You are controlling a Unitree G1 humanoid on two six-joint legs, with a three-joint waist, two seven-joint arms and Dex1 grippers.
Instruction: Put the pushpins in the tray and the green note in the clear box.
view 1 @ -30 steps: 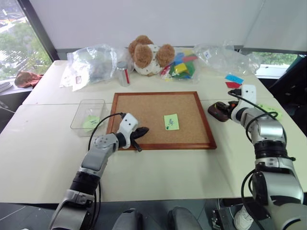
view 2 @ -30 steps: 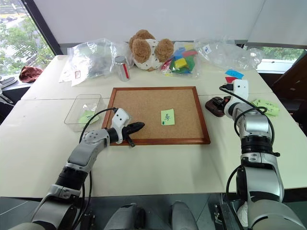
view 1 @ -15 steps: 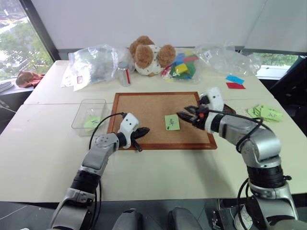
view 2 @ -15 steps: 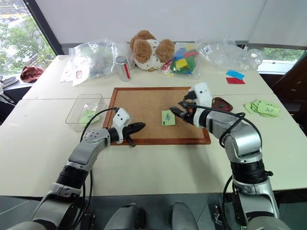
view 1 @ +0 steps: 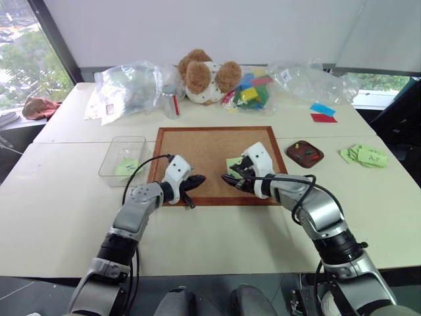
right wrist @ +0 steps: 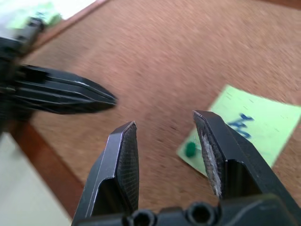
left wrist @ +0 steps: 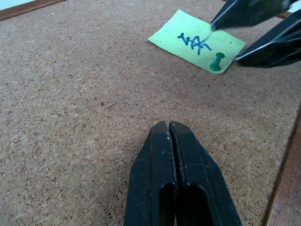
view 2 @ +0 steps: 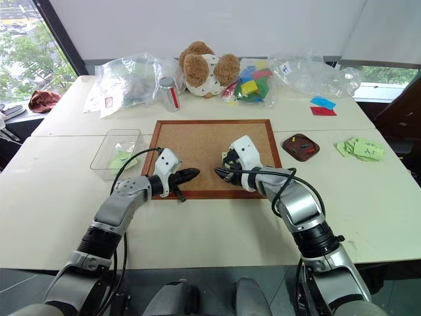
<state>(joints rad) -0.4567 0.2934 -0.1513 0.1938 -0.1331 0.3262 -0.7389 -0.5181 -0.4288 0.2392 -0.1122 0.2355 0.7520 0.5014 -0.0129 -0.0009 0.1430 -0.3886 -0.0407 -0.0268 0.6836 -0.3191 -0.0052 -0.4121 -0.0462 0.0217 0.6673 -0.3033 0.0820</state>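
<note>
Two grippers met over the corkboard (view 1: pixel 217 148), which lay flat in the middle of the table (view 1: pixel 59 204). The left gripper (left wrist: pixel 175 141) rested low over the board's near-left part with its two black fingers pressed flat together, holding nothing. The right gripper (right wrist: pixel 165 136) hung just above the board's near-right area, its fingers apart with a plain gap between them and nothing in that gap.

The green note (left wrist: pixel 197 41) lay flat on the cork just beyond the right gripper's fingertips, with blue scribble on it and one green pushpin (left wrist: pixel 217 61) stuck through a corner. From the head camera, most of the note was hidden behind the right gripper.

The tray (view 1: pixel 304 153) sat on the table to the right of the corkboard, well apart from both grippers, with a few small specks in it that were probably pushpins, though too small to be sure. The clear box (view 1: pixel 122 157) stood just beside the board's left edge, with a pale green slip lying inside it.

At the table's far edge sat a teddy bear (view 1: pixel 205 74) among clear plastic bags (view 1: pixel 128 85).
</note>
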